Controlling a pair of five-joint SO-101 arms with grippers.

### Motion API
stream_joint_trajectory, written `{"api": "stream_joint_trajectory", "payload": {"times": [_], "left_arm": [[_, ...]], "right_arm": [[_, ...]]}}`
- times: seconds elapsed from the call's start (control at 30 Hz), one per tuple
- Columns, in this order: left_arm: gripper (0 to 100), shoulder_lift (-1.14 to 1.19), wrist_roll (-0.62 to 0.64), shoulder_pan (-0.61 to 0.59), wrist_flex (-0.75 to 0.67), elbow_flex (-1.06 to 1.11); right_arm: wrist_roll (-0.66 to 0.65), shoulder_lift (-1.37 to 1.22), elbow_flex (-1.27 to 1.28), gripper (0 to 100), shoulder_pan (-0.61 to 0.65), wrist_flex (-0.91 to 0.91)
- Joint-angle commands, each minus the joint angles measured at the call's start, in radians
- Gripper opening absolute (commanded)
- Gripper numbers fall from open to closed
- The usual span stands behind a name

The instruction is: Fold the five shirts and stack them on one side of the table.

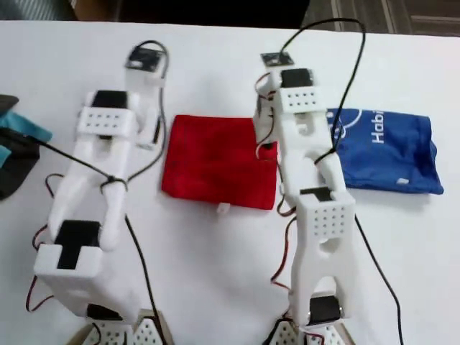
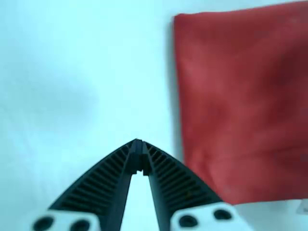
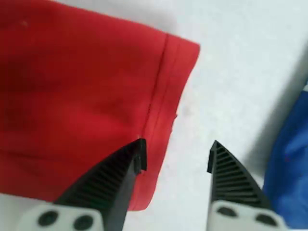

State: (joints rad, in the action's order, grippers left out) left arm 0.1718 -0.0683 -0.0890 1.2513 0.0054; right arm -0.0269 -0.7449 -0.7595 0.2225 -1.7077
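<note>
A folded red shirt (image 1: 215,162) lies flat in the middle of the white table (image 1: 215,273), between the two arms. A folded blue shirt (image 1: 388,147) with white print lies to its right. My left gripper (image 2: 139,144) is shut and holds nothing, hanging over bare table just beside the red shirt (image 2: 240,106); from above, the left gripper (image 1: 149,136) is off the shirt's left edge. My right gripper (image 3: 177,149) is open at the hemmed edge of the red shirt (image 3: 72,106), one fingertip over the cloth, the other over the table. The blue shirt (image 3: 288,168) is close by.
A heap of dark and teal cloth (image 1: 14,144) lies at the table's left edge. Black cables (image 1: 136,251) trail from both arms across the table. A small white tag (image 1: 223,209) sticks out from the red shirt's near edge.
</note>
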Motion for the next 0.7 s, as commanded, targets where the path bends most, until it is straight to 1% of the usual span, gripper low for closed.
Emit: {"api": "stream_joint_trajectory", "payload": {"times": [0.0, 0.13, 0.3, 0.37, 0.53, 0.67], "left_arm": [[3, -0.009, 0.015, -0.038, 0.015, -0.045], [3, -0.011, 0.009, -0.071, 0.017, -0.045], [3, -0.009, -0.041, -0.077, 0.017, -0.045], [3, -0.011, -0.041, -0.077, 0.017, -0.045], [3, -0.006, -0.041, -0.075, 0.017, -0.039], [3, -0.011, -0.043, -0.072, 0.008, 0.002]], "right_arm": [[0.046, 0.194, 0.138, 21.7, 0.065, 0.022], [0.044, 0.303, 0.334, 21.7, 0.07, 0.154], [0.064, 0.321, 0.496, 21.6, 0.067, 0.317], [0.092, 0.321, 0.519, 21.6, 0.065, 0.358], [0.101, 0.32, 0.522, 21.6, 0.085, 0.433], [0.141, 0.271, 0.514, 21.6, 0.067, 0.453]]}}
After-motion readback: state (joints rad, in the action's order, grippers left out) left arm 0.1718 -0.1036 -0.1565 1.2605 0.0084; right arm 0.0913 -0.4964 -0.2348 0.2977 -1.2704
